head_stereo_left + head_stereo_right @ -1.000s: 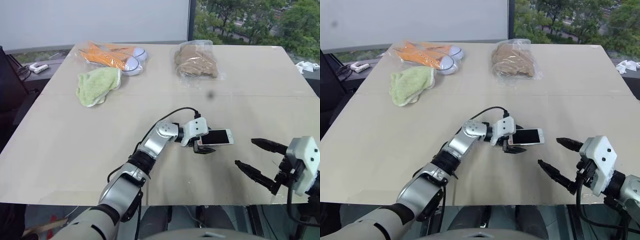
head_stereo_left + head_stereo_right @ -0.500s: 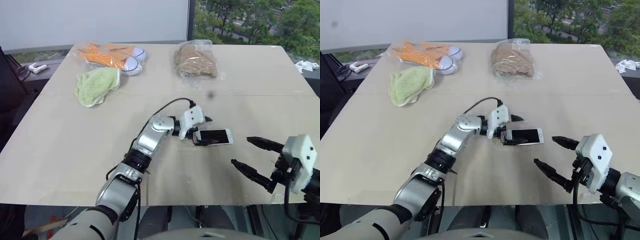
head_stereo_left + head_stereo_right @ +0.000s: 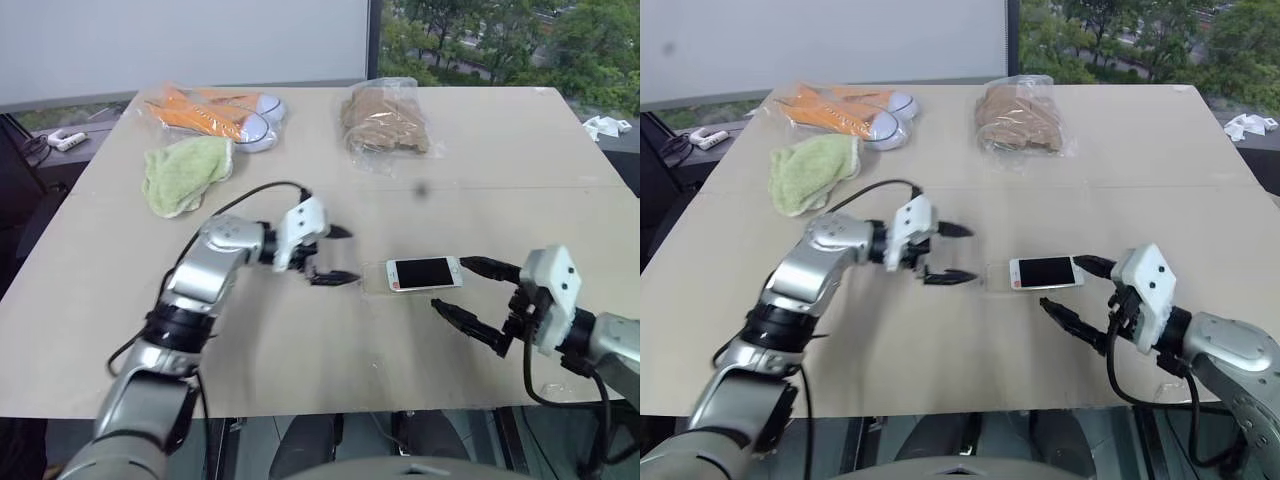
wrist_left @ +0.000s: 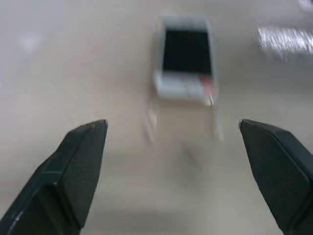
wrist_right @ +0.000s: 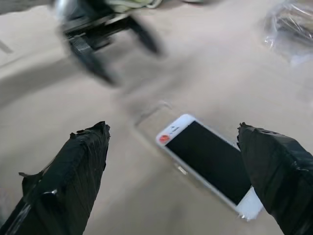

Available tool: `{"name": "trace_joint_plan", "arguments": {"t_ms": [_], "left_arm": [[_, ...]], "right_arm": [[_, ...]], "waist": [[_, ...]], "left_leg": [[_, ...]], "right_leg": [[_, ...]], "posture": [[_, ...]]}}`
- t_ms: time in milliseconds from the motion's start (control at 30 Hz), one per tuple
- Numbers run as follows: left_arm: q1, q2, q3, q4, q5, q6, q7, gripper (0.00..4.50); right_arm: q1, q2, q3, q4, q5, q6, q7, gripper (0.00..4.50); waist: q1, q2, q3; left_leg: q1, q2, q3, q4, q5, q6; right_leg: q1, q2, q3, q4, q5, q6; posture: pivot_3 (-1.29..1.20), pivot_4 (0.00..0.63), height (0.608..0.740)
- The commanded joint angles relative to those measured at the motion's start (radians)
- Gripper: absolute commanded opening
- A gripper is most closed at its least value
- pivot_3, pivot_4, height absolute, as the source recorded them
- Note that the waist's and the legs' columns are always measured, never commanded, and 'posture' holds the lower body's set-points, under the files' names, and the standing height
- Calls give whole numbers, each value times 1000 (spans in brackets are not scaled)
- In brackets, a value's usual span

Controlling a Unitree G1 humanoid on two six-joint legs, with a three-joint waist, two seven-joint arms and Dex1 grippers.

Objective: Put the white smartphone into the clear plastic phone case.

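Note:
The white smartphone [image 3: 425, 272] lies flat, screen up, in the middle of the table [image 3: 300, 340]. Its left end rests on the clear plastic phone case [image 3: 374, 277], a faint glossy outline that reaches toward my left gripper; in the left wrist view the case [image 4: 152, 120] shows just short of the phone [image 4: 186, 56]. My left gripper [image 3: 347, 255] hangs open and empty, a short way left of the case. My right gripper [image 3: 451, 283] is open at the phone's right end, one finger on each side, touching nothing. In the right wrist view the phone [image 5: 208, 164] lies between the black fingers [image 5: 73, 176].
At the far side lie a green cloth [image 3: 185, 172], a clear bag of orange and white shoes [image 3: 215, 110] and a clear bag of brown stuff [image 3: 385, 120]. The table's near edge runs just below both arms.
My left gripper has pulled back to the left, away from the phone's end, leaving the phone lying where it was. My right gripper has come in to the phone's right end.

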Motion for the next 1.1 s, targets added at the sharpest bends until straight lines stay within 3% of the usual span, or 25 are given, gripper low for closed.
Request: {"name": "trace_joint_plan", "arguments": {"t_ms": [33,100,133,167,233,267,300,467,500,1100], "left_arm": [[10,23,45,-52,-46,-12,-11,4500],[28,28,49,-78,-61,-12,-13,3718],[34,28,48,-89,-66,-10,-11,3718],[38,27,46,-96,-68,-7,-10,3718],[45,28,42,-110,-71,-5,-5,3167],[48,28,42,-118,-72,-3,0,2743],[50,29,43,-126,-74,2,6,2627],[69,37,46,-163,-83,27,32,268],[71,38,47,-168,-83,30,37,69],[112,53,54,-205,-90,12,90,69]], "right_arm": [[-74,-23,61,90,-73,-46,65,2936],[-146,-25,123,178,-116,-78,126,1858],[-184,-22,156,224,-141,-95,153,1293],[-213,-18,182,261,-161,-111,176,1159],[-278,-4,238,345,-209,-147,222,187],[-314,1,269,388,-237,-168,248,0],[-345,7,294,424,-259,-185,270,0],[-459,69,364,548,-318,-240,340,0],[-475,80,374,566,-329,-251,354,0],[-547,149,437,707,-461,-334,471,0]], "waist": [[8,0,0],[11,0,0],[11,0,0],[11,0,1],[2,1,1],[1,1,1],[-1,1,1],[-9,1,2],[-9,2,2],[-7,2,2]], "left_leg": [[0,0,0,0,0,0],[0,0,0,1,0,0],[0,0,0,1,0,0],[0,0,0,1,0,0],[0,0,0,0,0,0],[0,0,0,0,0,0],[0,0,0,0,0,0],[0,0,0,0,0,0],[0,0,1,0,0,0],[-1,0,0,0,0,0]], "right_leg": [[0,-1,0,0,0,0],[0,-1,-1,0,0,0],[0,-1,-1,0,0,0],[0,0,0,0,0,0],[0,0,0,0,0,0],[0,0,0,0,0,0],[0,0,0,0,0,0],[-1,0,0,0,0,0],[-1,0,1,0,0,0],[-3,0,1,1,0,0]], "posture": [[0,150,740],[0,150,740],[0,150,740],[0,150,740],[0,150,740],[0,150,740],[0,150,740],[0,150,740],[0,150,740],[0,150,740]]}}
